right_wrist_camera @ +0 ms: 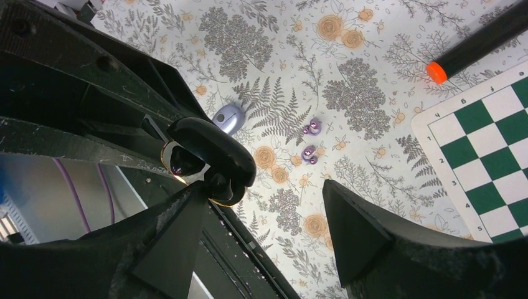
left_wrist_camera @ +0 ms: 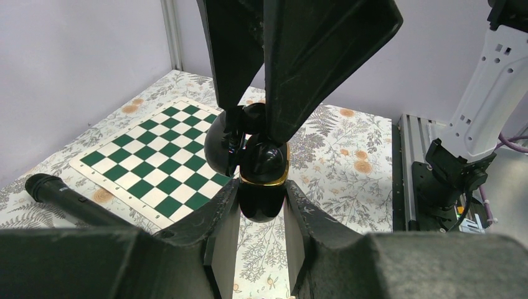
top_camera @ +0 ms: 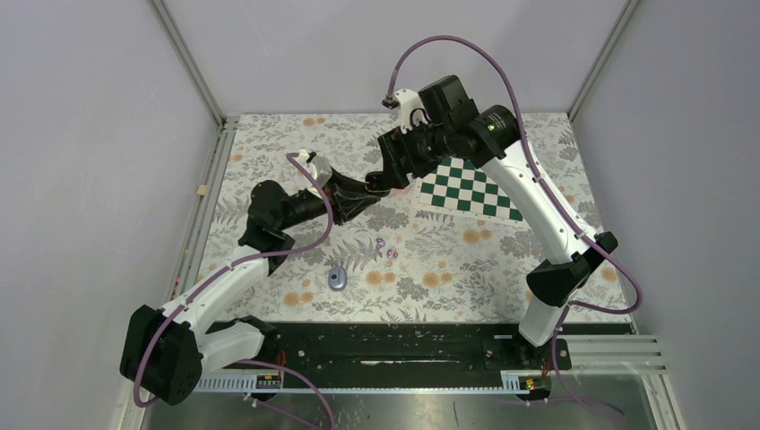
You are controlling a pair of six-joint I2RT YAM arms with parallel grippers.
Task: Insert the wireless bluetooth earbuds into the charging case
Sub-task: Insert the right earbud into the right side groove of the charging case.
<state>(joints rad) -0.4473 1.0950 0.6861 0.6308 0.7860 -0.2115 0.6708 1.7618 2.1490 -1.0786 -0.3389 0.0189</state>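
Earbuds [right_wrist_camera: 312, 126], two glossy lilac beans, lie on the table [right_wrist_camera: 373, 62]; left gripper [left_wrist_camera: 261, 196] clamps black case [left_wrist_camera: 261, 162]; right gripper [right_wrist_camera: 261, 193] gapes wide.

My left fingers [left_wrist_camera: 218, 237] are matt, scuffed black plastic; the case [left_wrist_camera: 261, 199] is glossy black, its rim shiny gold.

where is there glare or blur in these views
Left wrist: bright glints on the glossy black case, and the left gripper's fingers look soft-focus. Right wrist: small highlights on the lilac earbuds, and the right gripper's fingers look dark and slightly soft. Top external: even light, soft shadows.
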